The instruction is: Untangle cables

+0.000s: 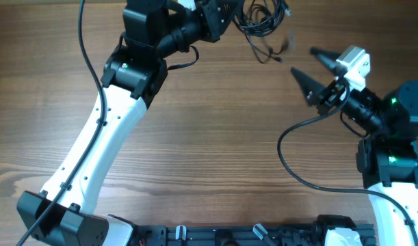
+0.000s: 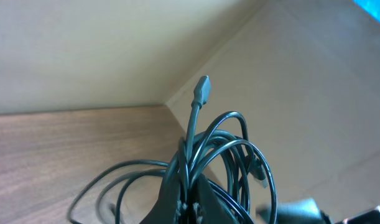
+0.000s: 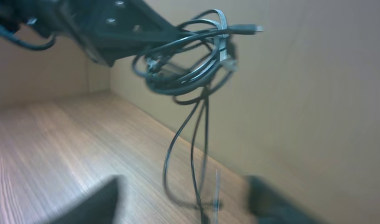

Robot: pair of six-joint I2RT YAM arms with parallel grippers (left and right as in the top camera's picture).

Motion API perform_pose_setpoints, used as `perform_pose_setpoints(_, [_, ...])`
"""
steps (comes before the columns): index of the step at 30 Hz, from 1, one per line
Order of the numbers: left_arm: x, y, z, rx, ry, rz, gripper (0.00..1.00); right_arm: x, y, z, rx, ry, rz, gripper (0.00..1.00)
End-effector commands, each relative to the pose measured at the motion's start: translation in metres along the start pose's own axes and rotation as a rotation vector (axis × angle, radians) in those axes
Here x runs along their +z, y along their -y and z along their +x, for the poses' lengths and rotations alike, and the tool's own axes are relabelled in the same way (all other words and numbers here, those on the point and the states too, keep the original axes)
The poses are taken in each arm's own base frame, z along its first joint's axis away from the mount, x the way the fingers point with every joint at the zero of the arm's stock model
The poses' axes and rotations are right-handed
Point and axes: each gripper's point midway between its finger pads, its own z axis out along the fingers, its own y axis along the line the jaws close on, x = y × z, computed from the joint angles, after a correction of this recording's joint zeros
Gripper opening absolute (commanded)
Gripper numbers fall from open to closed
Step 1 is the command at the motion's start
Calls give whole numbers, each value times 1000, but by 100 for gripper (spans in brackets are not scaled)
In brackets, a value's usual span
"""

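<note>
Two grippers, one bundle, and each view adds something. Overhead: the left gripper (image 1: 229, 17) sits partly cut off by the top edge, so I cannot tell its jaws from there. The cables (image 1: 260, 20) are bunched just right of its tip, and loose strands trail toward the right gripper (image 1: 303, 60). Left wrist fills that gap: the left fingers (image 2: 171, 202) are pinched shut on the cables. The loops fan up and out from the fingertips, and one plug (image 2: 203, 84) stands straight up above them. Only the right wrist shows height: the bundle hangs clear of the table (image 3: 46, 143), with two long strands dropping in line with the gap between the right fingers (image 3: 96, 199), which are blurred. Overhead again: the right jaws are spread wide and hold nothing, and the strand ends stop short of the fingertips, apart from both.
</note>
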Motion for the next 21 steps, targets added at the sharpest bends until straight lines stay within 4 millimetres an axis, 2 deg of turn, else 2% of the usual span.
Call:
perform_pose_setpoints(1, [-9,19,-3,225,-3,55,4,0,10,-5,85,1,53,100])
perform_pose_setpoints(6, [-9,14,3,371,-26,41,4,0,9,-4,97,-1,52,100])
perform_pose_setpoints(11, [-8,8,18,588,-80,34,4,0,9,-2,114,-11,51,99])
perform_pose_setpoints(18, [6,39,46,902,-109,133,4,0,7,8,201,-45,48,99])
perform_pose_setpoints(21, [7,43,49,981,-108,149,4,0,7,8,201,-45,48,100])
